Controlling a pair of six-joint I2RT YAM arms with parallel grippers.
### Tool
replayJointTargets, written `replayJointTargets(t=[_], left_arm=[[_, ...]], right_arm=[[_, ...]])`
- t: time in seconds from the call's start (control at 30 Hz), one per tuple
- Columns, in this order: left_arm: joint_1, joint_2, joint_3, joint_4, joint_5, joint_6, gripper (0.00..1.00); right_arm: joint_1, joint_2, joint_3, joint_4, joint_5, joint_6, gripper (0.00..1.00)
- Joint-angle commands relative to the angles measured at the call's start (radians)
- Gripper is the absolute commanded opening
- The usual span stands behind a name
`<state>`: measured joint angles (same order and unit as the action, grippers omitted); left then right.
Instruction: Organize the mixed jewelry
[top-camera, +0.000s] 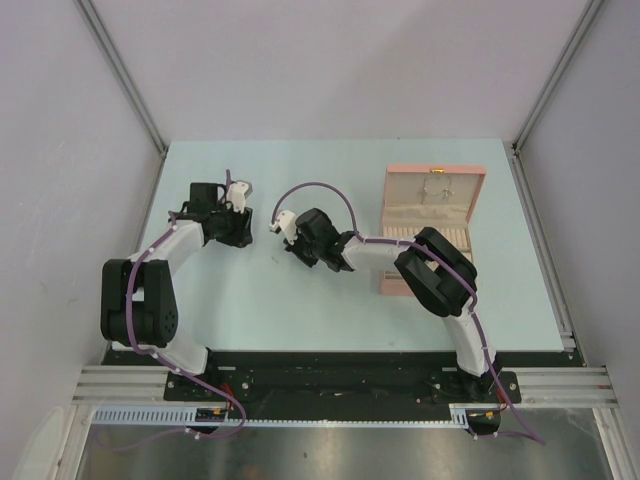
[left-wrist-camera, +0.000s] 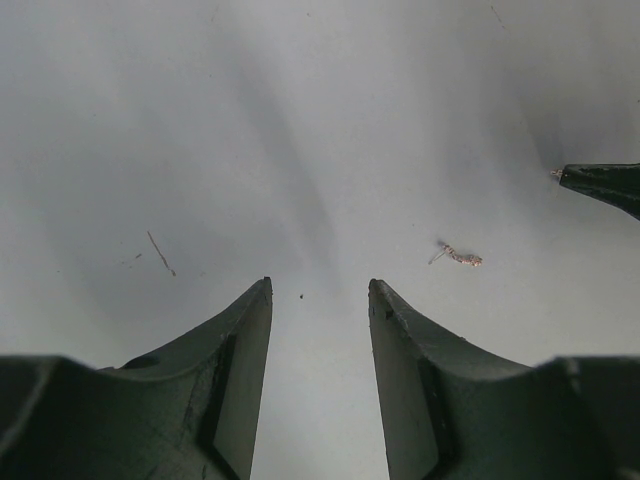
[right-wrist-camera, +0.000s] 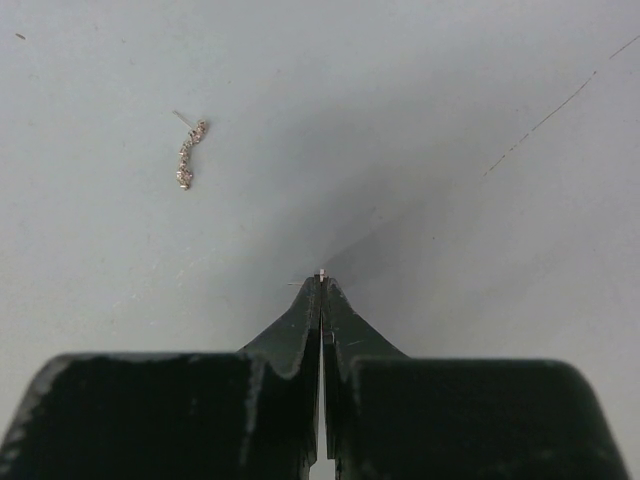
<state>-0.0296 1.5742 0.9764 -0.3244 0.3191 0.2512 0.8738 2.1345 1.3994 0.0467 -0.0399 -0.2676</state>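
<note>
Pinching a tiny pale piece (right-wrist-camera: 321, 271) between tips pressed together, the right gripper (right-wrist-camera: 321, 285) hung left of the pink jewelry box (top-camera: 435, 210). Farther left of the box, the left gripper (left-wrist-camera: 320, 290) gaped near a sparkly earring (left-wrist-camera: 460, 256). Next it probably needed a careful carry into the box.

Hovering left black two-finger gripper (left-wrist-camera: 320, 285) with jaws parted; pinching tiny pale metallic speck (right-wrist-camera: 321, 271) in right black two-finger gripper (right-wrist-camera: 321, 278).

Pale mint table (top-camera: 260, 300); pink box (top-camera: 436, 169), cream lining; sparkly silver-gold piece (right-wrist-camera: 189, 155), maybe beaded; whitish speck (right-wrist-camera: 321, 271); purple cable (top-camera: 318, 184).
</note>
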Motion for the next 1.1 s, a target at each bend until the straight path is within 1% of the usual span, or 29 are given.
replayJointTargets(t=[0.0, 0.1, 0.13, 0.33, 0.57, 0.73, 0.93, 1.07], left_arm=[[0.010, -0.026, -0.004, 0.015, 0.032, -0.010, 0.49], [0.011, -0.023, -0.005, 0.019, 0.032, -0.010, 0.49], [0.011, -0.023, -0.005, 0.019, 0.035, -0.012, 0.49], [0.010, -0.019, -0.001, 0.021, 0.037, -0.018, 0.49], [0.011, -0.025, 0.005, 0.015, 0.041, -0.026, 0.49], [0.011, -0.039, 0.007, 0.012, 0.038, -0.029, 0.49], [0.011, -0.045, 0.011, 0.007, 0.038, -0.029, 0.49], [0.011, -0.043, 0.015, 0.008, 0.040, -0.032, 0.49]], right_arm=[[0.001, -0.042, 0.023, -0.086, 0.032, -0.009, 0.00], [-0.001, -0.090, 0.027, -0.119, 0.040, -0.012, 0.00], [0.001, -0.099, 0.027, -0.140, 0.079, -0.015, 0.00], [0.001, -0.222, 0.027, -0.229, 0.185, -0.061, 0.00], [-0.010, -0.376, 0.026, -0.355, 0.351, -0.182, 0.00], [-0.033, -0.516, 0.015, -0.490, 0.452, -0.265, 0.00], [-0.101, -0.686, -0.048, -0.626, 0.535, -0.332, 0.00], [-0.177, -0.841, -0.099, -0.715, 0.526, -0.338, 0.00]])
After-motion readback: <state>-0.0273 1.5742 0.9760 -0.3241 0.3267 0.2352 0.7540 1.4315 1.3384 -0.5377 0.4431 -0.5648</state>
